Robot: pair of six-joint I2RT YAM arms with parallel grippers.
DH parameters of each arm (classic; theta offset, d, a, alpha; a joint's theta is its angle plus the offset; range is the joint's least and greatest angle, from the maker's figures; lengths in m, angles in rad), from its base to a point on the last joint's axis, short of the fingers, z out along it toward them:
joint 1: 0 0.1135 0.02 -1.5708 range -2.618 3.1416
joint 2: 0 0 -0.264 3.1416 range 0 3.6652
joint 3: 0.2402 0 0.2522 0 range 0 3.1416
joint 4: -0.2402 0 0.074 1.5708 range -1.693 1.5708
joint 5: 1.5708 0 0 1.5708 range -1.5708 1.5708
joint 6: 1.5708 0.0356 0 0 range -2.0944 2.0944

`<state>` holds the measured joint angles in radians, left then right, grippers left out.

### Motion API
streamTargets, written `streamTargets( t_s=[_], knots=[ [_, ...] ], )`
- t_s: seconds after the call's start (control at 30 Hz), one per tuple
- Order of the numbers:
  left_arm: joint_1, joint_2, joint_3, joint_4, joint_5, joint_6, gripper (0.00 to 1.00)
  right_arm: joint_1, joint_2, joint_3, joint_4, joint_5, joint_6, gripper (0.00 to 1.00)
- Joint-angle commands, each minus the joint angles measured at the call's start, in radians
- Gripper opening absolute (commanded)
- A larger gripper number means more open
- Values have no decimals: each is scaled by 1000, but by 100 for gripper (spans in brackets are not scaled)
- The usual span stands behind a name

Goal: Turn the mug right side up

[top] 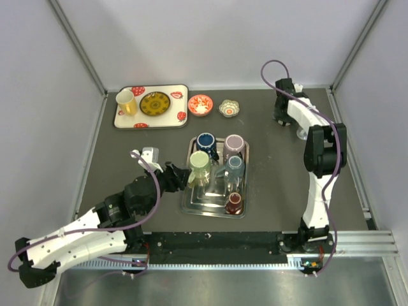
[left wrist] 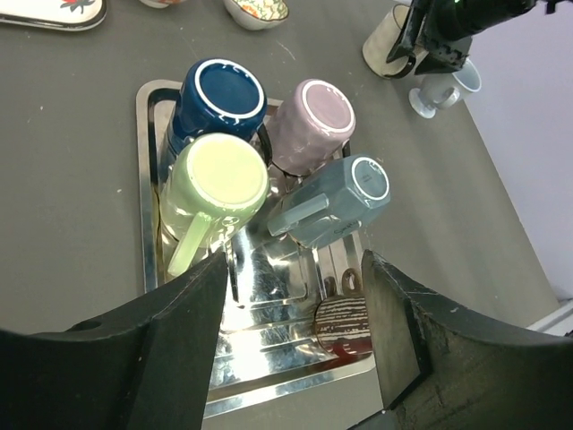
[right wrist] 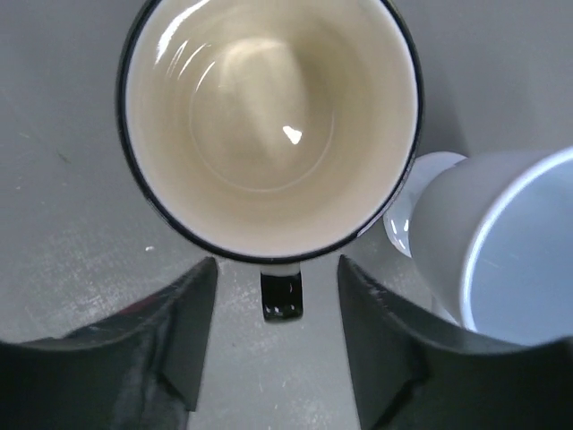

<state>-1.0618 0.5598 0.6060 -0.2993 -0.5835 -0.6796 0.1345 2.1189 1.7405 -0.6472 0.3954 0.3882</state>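
A cream mug with a black rim stands upright on the table at the far right, mouth up. Its black handle lies between the fingers of my right gripper, which is open and does not touch it. The mug also shows in the left wrist view. My left gripper is open and empty at the left edge of the metal tray. The tray holds upside-down green, navy and pink mugs, an upside-down grey-blue mug and a brown striped cup.
A pale blue footed cup stands upright right beside the cream mug. At the back left a white strawberry tray carries a yellow cup and a dark plate. Two small bowls sit behind the metal tray.
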Motion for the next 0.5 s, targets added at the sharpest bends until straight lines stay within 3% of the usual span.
streamTargets(
  t_s=[0.0,0.07,0.23,0.33,0.4,0.47],
  knots=[
    [3,25,37,0,-1,-2,68,11,-152,-10,24,-15,40,59],
    [2,51,47,-3,-7,18,71,46,-250,-33,24,-26,61,62],
    [2,283,136,-44,19,31,76,171,-505,-197,50,-78,81,64],
    [2,432,213,-112,19,8,98,275,-707,-382,128,-114,86,64],
    [5,507,253,-150,33,6,99,351,-851,-538,197,-125,83,64],
    [9,532,274,-106,91,96,99,387,-928,-628,230,-153,95,64]
  ],
)
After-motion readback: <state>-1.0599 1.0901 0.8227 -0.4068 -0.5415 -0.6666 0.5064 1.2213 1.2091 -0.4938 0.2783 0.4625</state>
